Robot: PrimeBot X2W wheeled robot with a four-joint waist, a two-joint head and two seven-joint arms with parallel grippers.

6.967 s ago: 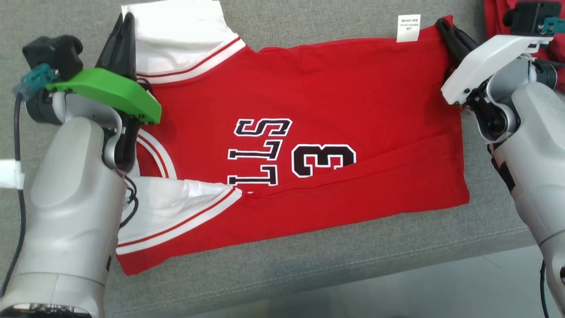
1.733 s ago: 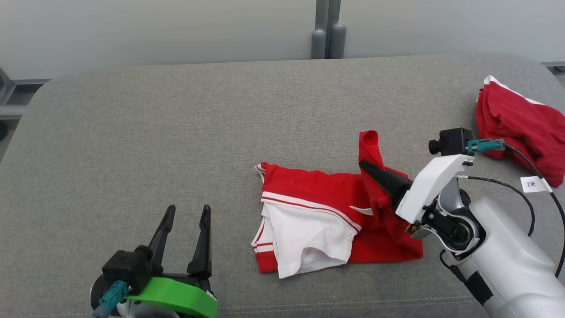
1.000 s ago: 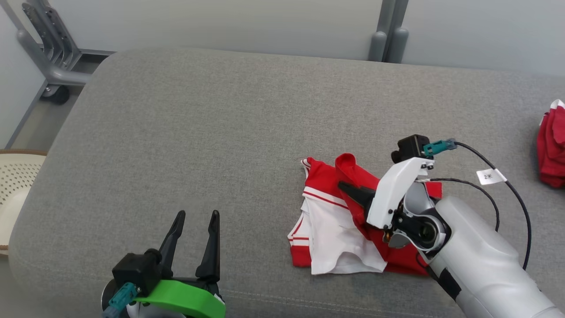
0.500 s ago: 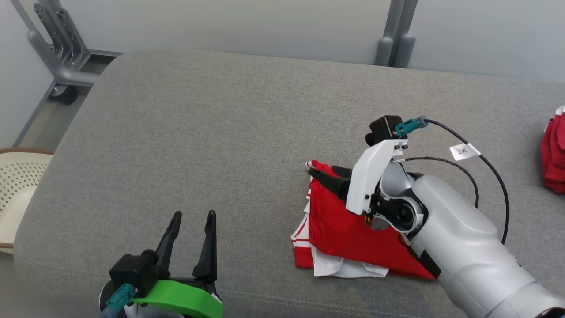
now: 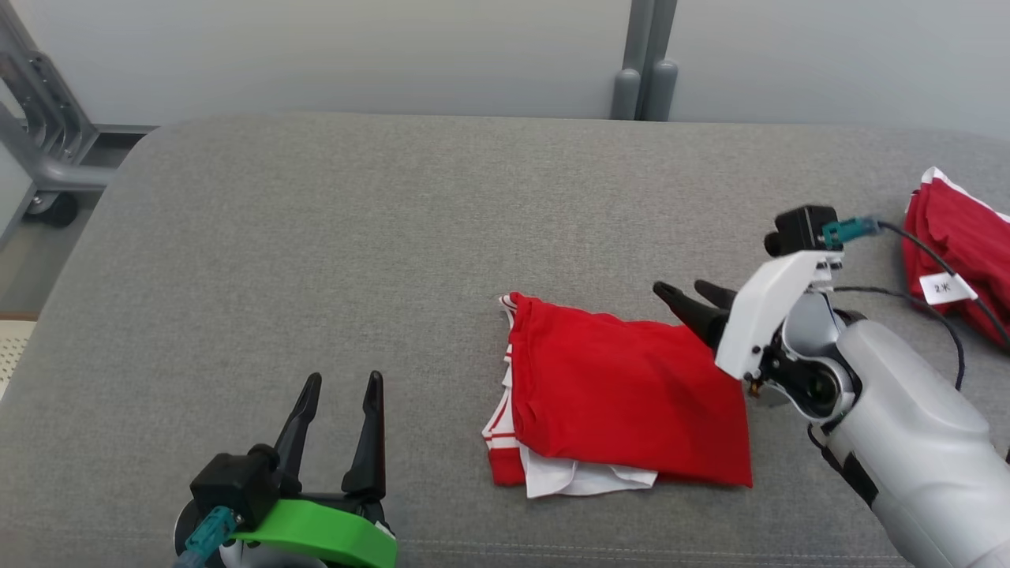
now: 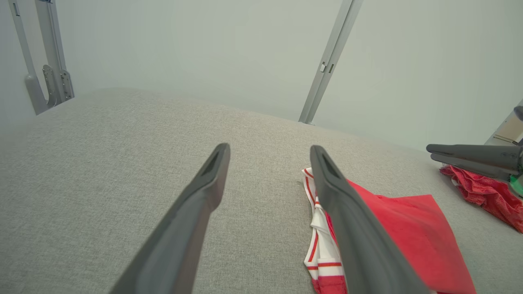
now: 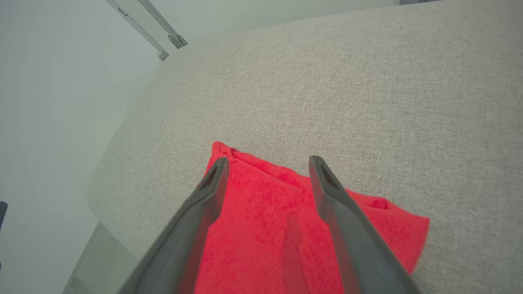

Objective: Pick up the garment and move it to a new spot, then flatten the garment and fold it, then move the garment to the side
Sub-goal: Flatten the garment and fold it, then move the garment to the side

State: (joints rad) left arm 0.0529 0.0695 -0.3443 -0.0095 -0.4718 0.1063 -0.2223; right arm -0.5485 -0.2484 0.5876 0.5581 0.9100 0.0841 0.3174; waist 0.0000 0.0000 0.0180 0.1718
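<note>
We see the folded red jersey with white, red-striped trim (image 5: 623, 394) lying flat on the grey woven fabric cushion (image 5: 316, 237), a little right of centre and near the front edge. A plain red layer is on top, a white layer peeks out along its near edge, and the striped trim shows along its left side. Our right gripper (image 5: 682, 286) hangs at the jersey's far right corner with its two dark fingers spread wide and nothing between them. From its own wrist camera we look down past the parted fingers onto the red cloth, and from the left wrist we see those fingers clear above the cushion. Our left gripper (image 5: 343, 377) sits low at the front left, well apart from the jersey, its fingers also wide and empty, pointing away from us. A second crumpled red cloth heap (image 5: 959, 237) lies at the cushion's right edge, with a small white cable tag (image 5: 939, 288) in front of it. A grey metal post (image 5: 643, 79) stands against the pale wall behind.
</note>
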